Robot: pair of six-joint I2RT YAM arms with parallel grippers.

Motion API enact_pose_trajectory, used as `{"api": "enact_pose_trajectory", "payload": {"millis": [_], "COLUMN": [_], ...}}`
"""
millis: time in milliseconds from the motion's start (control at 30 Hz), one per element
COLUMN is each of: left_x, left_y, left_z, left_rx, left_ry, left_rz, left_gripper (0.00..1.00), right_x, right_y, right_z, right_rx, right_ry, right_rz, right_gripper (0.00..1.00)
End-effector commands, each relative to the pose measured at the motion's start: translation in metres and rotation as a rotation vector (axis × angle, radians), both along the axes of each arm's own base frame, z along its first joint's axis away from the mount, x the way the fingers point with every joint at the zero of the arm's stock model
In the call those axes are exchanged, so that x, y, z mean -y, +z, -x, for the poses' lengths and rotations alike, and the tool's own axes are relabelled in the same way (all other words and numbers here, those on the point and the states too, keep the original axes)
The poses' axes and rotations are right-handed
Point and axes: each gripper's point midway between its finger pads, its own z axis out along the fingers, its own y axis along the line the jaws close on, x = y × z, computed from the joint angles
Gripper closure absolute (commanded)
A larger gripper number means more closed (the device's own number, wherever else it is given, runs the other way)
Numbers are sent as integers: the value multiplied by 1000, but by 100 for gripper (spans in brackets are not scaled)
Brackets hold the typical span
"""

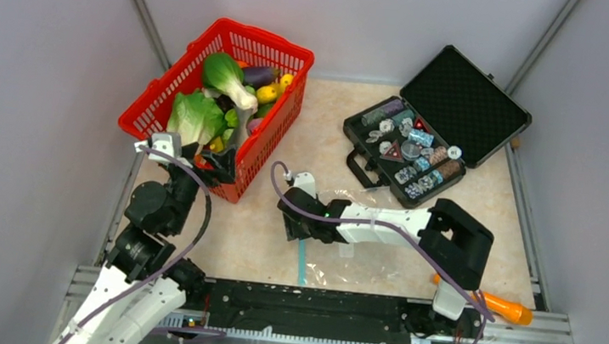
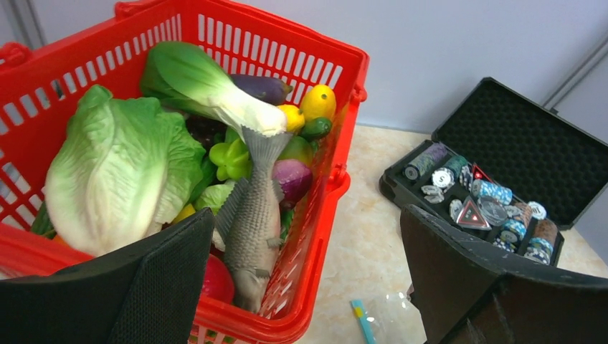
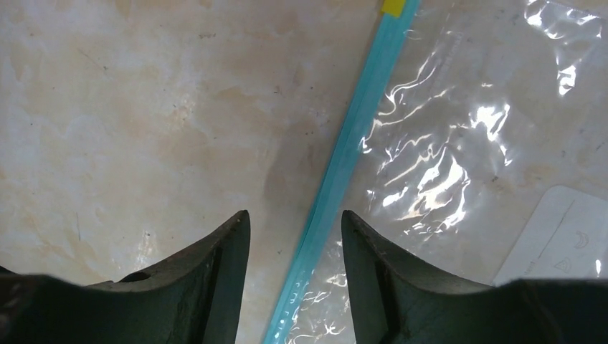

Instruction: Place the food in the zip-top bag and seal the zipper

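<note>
Zip-top bag lies flat on the desk before the arm bases, apparently empty. Food sits in the red basket, well apart. Right end effector is low over the zipper, jaws parted, one on each side of the strip and not clamped. Left end effector hovers fully open at the basket's near rim. Judged step: securing the bag mouth. Next move calls for pinching the zipper edge squarely, then lifting to open the mouth.

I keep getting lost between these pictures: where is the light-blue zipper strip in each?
Top external: zipper lower centre, left edge of clear bag.
Left wrist: zipper at bottom edge, right of red basket.
Right wrist: zipper runs diagonally between the fingers.
Shared landmark: clear bag.
</note>
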Motion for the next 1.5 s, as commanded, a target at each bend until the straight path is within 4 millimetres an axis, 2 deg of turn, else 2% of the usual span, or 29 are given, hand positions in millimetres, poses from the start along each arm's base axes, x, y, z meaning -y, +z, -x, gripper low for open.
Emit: {"api": "enact_pose_trajectory", "payload": {"millis": [0,233,300,433,567,800,867,1033,1167,1300,1467], "left_x": [-16,-19,-19,-21,-21,-18,-15,-6,10,34,65], "left_y": [2,0,-1,-2,-4,-9,-10,-11,-17,-30,-41], "left_z": [3,2,2,3,3,3,1,-3,-6,-9,-1], "left_rx": [14,10,10,4,0,-12,-14,-23,-47,-101,-140], "left_ry": [76,97,99,104,106,92,82,41,-34,-149,-332], "left_rz": [43,45,45,41,50,43,36,23,-16,-58,-75], "left_gripper": [1,1,1,1,1,1,1,1,1,1,1], "right_x": [-8,-4,-4,1,2,3,1,-5,-7,0,19], "right_y": [11,-4,-7,-11,-17,-18,-15,-1,19,50,86], "right_z": [-12,-10,-9,-11,-9,-7,-8,-8,-10,-17,-31], "right_rx": [47,23,16,25,11,7,11,26,55,119,132], "right_ry": [-59,-59,-58,-72,-66,-61,-57,-38,-30,-49,-112], "right_rz": [-17,34,39,69,80,73,66,15,-50,-143,-332], "right_gripper": [52,55,60,62,68,97,100,100,100,100,100]}}
